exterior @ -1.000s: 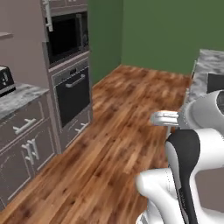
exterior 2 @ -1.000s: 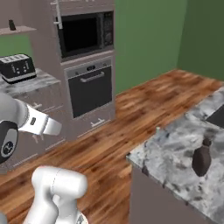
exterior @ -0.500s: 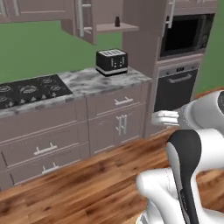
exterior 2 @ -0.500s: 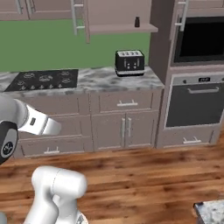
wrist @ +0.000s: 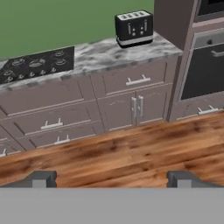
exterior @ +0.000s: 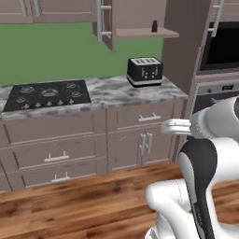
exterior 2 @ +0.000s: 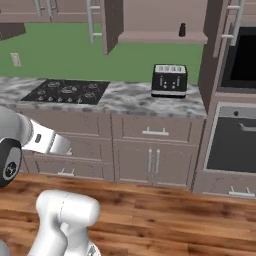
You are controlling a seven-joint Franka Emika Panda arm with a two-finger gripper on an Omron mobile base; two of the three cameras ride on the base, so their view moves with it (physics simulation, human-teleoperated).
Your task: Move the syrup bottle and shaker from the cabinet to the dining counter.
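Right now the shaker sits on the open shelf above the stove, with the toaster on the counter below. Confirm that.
Not quite. The shaker is on the open shelf, but that shelf hangs above the toaster, not the stove, which lies further left along the counter. The right base view shows this; the toaster does stand on the counter below.

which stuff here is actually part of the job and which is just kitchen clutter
Part of the job:
shaker, on the open shelf
cabinet, door open
pincer, open, holding nothing

Just lying about:
toaster on the marbled counter
stove
wall oven
drawers
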